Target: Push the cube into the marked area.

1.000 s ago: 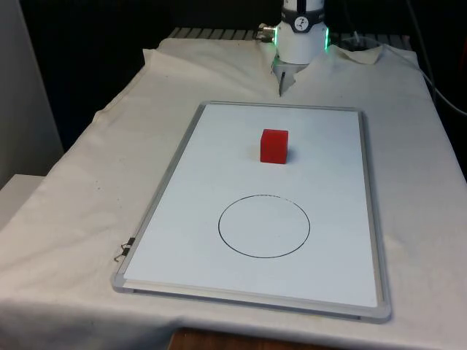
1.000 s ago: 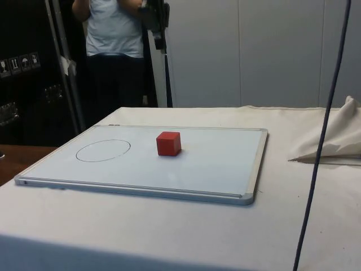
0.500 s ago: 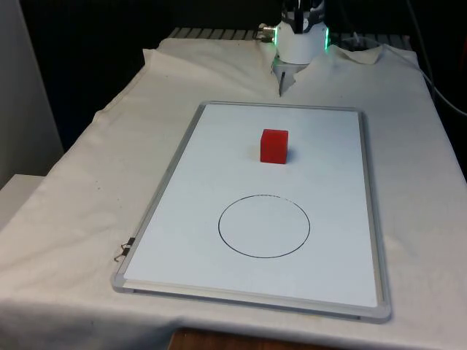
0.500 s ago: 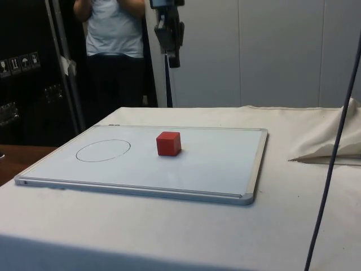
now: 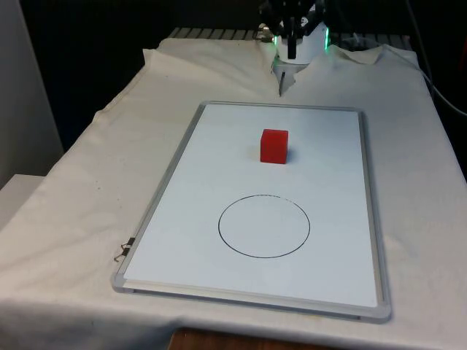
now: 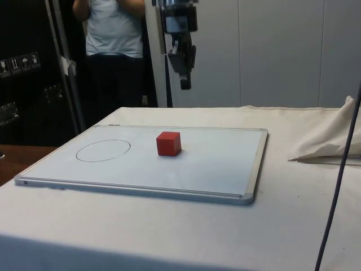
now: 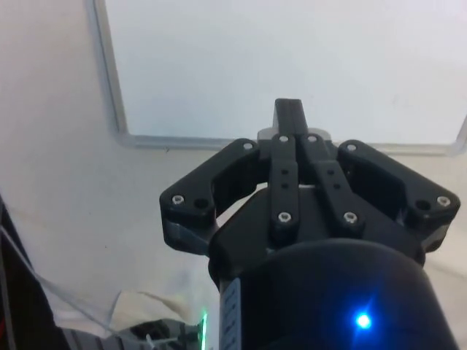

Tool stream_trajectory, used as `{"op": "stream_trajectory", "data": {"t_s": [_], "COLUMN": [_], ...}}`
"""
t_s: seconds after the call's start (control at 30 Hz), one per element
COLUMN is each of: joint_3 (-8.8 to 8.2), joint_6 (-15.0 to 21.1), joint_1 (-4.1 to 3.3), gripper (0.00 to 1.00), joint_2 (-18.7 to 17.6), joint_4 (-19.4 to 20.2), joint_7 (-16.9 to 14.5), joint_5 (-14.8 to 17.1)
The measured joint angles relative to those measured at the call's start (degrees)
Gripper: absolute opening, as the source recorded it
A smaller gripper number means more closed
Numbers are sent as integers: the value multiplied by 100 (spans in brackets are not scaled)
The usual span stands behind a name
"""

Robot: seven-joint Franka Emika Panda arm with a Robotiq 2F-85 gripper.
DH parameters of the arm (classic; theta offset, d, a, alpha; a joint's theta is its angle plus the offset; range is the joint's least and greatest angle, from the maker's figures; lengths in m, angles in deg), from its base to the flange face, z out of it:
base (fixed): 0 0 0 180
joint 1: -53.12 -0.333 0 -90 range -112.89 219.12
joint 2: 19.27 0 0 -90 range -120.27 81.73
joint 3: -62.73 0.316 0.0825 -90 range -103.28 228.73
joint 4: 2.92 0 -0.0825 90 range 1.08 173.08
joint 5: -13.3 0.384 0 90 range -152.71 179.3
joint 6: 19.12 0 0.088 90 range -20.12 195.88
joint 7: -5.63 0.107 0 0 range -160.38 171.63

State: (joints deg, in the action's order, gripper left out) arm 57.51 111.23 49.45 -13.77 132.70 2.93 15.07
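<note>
A person [image 6: 114,34] stands at the side view's upper left; a crumpled white cloth [image 5: 87,168] covers the table.

The pincer [image 7: 290,117] is matte black, built from angular plates that fan out to either side like a pair of shoulders (each plate studded with small silver screw heads). Its two slim fingers lie pressed together into a single narrow bar. Behind them sits a rounded black housing with a white label strip along one edge. In the side view's upper middle the pincer [image 6: 185,83] hangs as a dark tapering block below a boxy black body. At the front view's top edge, the white arm [image 5: 310,44] carries a thin green glowing band.
</note>
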Motion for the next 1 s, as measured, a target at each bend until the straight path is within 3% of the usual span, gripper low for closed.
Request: {"op": "stream_trajectory", "data": {"t_s": [0.37, 1.0], "joint_3": [-34, -29], "joint_6": [733, 1719], "joint_1": [23, 29], "gripper": [0, 0], "joint_2": [-361, -1232], "joint_4": [332, 481], "joint_7": [-46, -103], "joint_5": [46, 143]}}
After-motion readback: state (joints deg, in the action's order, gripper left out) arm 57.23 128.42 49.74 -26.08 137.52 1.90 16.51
